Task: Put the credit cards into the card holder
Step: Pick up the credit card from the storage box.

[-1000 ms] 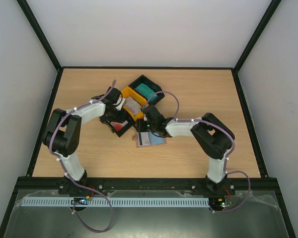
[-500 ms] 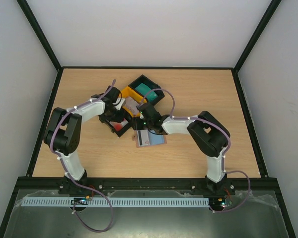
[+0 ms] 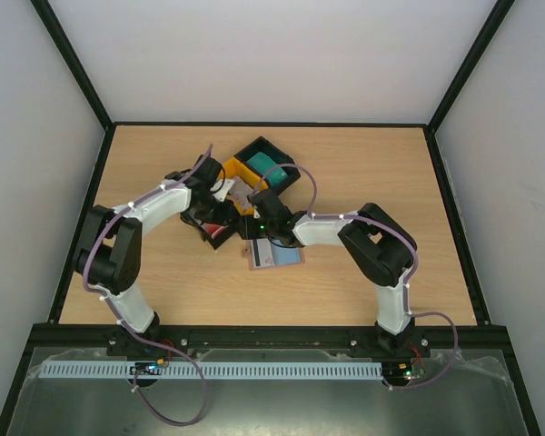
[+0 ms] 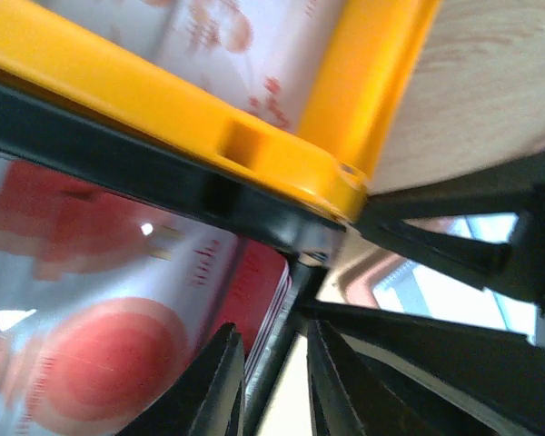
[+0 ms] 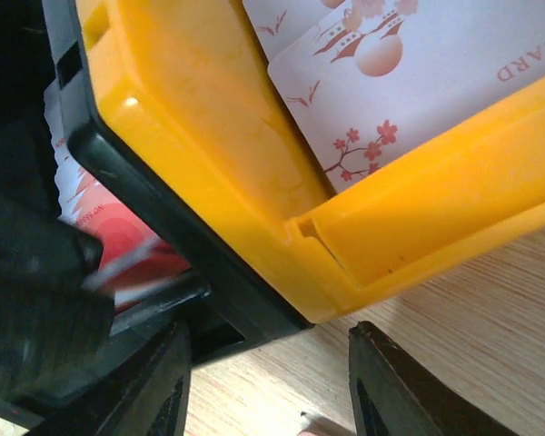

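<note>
Left of the worktop's (image 3: 327, 300) middle, toward its far edge, sit a black tray (image 3: 257, 143) of teal cards (image 3: 266, 164), a yellow tray (image 4: 163, 109) of pale blossom-printed cards (image 5: 409, 64) and a second black tray (image 4: 118, 154) of red-and-white cards (image 4: 100, 363). The left arm's fingers (image 4: 225, 372) stand almost together at the red-and-white stack's edge; I cannot tell whether they pinch a card. The right arm's fingers (image 5: 168, 381) stand apart and empty at the yellow tray's corner, with the open card holder (image 3: 274, 255) just nearer on the worktop.

The left arm (image 3: 159, 204) and right arm (image 3: 325, 232) wear white shells between chunky black joints. Thin purple cables (image 3: 307, 179) run along them, tied with white clips. The fingers (image 5: 386, 391) are matte black.
</note>
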